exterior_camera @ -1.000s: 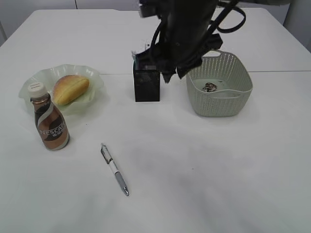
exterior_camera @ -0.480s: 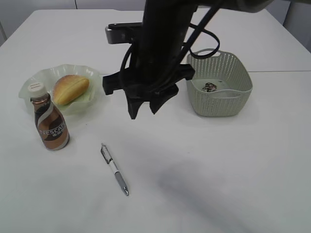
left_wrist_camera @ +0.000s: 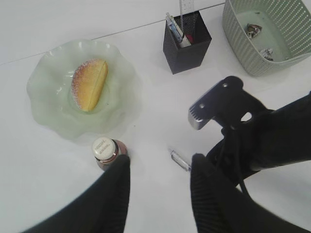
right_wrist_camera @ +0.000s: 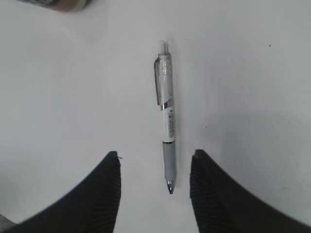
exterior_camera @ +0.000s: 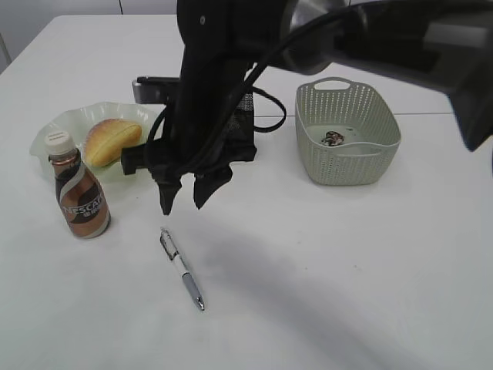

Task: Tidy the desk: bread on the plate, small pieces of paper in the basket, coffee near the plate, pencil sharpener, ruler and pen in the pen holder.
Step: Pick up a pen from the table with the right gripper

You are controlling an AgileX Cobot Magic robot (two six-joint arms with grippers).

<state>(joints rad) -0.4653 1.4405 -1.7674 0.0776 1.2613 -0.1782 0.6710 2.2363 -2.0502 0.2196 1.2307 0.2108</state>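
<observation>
Pen (right_wrist_camera: pixel 166 119), single, between gripper (right_wrist_camera: pixel 153 167) fingers.

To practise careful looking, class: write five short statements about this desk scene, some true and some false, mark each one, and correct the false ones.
1. The golden bread roll lies on the pale green wavy glass plate. True.
2. The silver and white click pen stands in the black mesh pen holder. False: it lies flat on the white table.
3. The right gripper is open above the pen. True.
4. The grey-green perforated plastic basket holds nothing. False: small crumpled scraps lie inside.
5. The brown coffee bottle lies on its side. False: it stands upright beside the plate.
</observation>
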